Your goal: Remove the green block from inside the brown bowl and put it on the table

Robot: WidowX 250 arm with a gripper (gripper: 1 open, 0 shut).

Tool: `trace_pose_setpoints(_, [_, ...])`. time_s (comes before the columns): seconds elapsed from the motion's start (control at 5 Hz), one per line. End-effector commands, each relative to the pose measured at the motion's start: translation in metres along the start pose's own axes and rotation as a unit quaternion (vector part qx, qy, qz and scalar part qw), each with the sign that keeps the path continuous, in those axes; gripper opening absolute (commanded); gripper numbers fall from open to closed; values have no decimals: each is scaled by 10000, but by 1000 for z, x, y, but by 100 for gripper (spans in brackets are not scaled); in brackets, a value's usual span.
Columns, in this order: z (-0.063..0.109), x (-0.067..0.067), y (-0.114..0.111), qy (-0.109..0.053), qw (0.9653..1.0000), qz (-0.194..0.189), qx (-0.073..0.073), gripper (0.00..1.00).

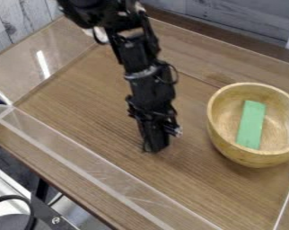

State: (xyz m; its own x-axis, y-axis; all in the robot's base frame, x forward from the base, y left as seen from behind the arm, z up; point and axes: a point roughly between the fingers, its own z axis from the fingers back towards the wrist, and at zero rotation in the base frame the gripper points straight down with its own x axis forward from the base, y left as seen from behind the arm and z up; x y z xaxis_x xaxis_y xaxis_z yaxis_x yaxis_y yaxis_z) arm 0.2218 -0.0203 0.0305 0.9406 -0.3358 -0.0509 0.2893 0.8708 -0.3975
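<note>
The green block [251, 123] lies flat inside the brown bowl [223, 137] at the right of the table [87, 112]. My gripper [157, 145] hangs from the black arm, tips pointing down, close over the wood to the left of the bowl. Its fingers are pressed together and hold nothing. A short gap separates the gripper from the bowl's rim.
Low clear acrylic walls [75, 157] border the table along the front and left. The table's front edge runs diagonally at lower left, with dark cables below it.
</note>
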Motion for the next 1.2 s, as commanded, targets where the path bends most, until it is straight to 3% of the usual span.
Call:
trace_pose_setpoints(0.0, [3, 13, 4, -338, 9987, 172, 332, 0])
trace_pose_setpoints(0.2, [1, 13, 4, -463, 9972, 361, 461, 100])
trace_pose_setpoints(0.4, [9, 13, 3, -504, 9965, 537, 403, 0])
trace_pose_setpoints(0.6, [19, 13, 1, -543, 9956, 687, 349, 0])
trace_pose_setpoints(1.0, [15, 1, 5, -227, 9975, 591, 322, 0])
